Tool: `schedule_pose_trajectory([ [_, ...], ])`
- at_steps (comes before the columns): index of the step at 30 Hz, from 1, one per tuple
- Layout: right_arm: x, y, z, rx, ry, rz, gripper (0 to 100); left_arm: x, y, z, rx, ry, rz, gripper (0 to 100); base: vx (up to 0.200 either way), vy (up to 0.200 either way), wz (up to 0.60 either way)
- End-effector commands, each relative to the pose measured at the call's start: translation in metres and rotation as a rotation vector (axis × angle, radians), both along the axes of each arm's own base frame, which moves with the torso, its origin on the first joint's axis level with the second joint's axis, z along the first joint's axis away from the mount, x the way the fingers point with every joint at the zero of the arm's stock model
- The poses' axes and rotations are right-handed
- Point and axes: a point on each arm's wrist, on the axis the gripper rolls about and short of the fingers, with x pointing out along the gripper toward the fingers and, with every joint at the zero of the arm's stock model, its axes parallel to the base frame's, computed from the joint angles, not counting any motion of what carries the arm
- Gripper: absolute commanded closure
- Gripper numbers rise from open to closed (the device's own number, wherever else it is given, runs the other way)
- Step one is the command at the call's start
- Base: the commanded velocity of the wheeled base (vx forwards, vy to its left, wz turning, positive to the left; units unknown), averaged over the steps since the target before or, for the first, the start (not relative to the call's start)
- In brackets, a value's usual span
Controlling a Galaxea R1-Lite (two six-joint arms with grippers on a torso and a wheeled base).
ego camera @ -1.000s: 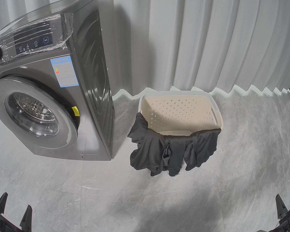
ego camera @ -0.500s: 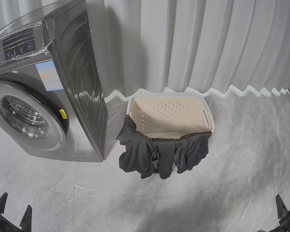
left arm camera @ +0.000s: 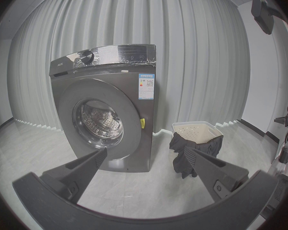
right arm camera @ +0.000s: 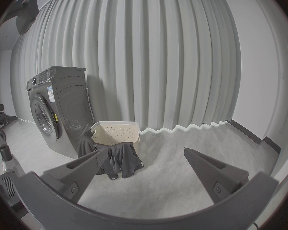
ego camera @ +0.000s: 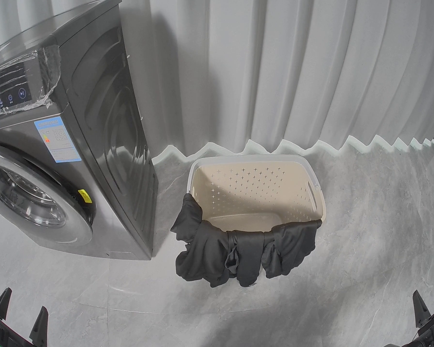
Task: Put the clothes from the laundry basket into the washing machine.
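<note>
Clothes [ego camera: 241,254] lie dark grey and bunched over the near rim of the basket [ego camera: 255,162]. Most of the cloth hangs down the outside of the front wall toward the floor [ego camera: 376,227], and one fold climbs the corner nearest the washer [ego camera: 96,136]. The basket is cream inside with a pale rim and small star-shaped holes in its walls. It stands on the grey floor just beside the washer's side panel, with the white pleated curtain [ego camera: 284,59] close behind it.

The washer is dark grey and shows its front in the left wrist view. Its round door [left arm camera: 99,122] stands slightly ajar from the front, and the steel drum shows through it. A blue label [ego camera: 57,140] sits above the door, a small yellow sticker [ego camera: 85,196] beside it, and clear film wraps the control panel [ego camera: 14,90].

Both grippers are low and well apart from the basket — the left gripper [ego camera: 25,300] at the near left corner of the head view, the right gripper [ego camera: 429,285] at the near right. Each has its fingers spread wide and holds nothing. The left wrist view frames the washer and basket between the fingers — the right frames clothes and floor.
</note>
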Motion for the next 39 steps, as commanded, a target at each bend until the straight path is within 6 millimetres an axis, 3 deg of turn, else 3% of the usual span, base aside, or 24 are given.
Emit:
schedule_pose_trajectory([
  [1,0.0001,0.0000,-0.0052,0.000,0.001,0.001,0,0.0000,0.0000,-0.0048,0.000,0.000,0.000,0,0.200,0.000,0.00],
  [6,0.0001,0.0000,-0.0052,0.000,0.001,0.001,0,0.0001,0.0000,-0.0053,0.003,0.002,0.000,0,0.200,0.000,0.00],
  [15,0.0001,0.0000,-0.0052,0.000,0.001,0.001,0,0.0001,0.0000,-0.0054,0.004,0.003,0.000,0,0.000,0.000,0.00],
  [27,0.0001,0.0000,-0.0052,0.000,0.001,0.001,0,0.0001,0.0000,-0.0053,0.001,0.002,0.000,0,0.000,-0.200,0.00],
  [39,0.0001,0.0000,-0.0052,0.000,0.001,0.001,0,0.0001,0.0000,-0.0053,0.001,0.002,0.000,0,0.000,0.000,0.00],
])
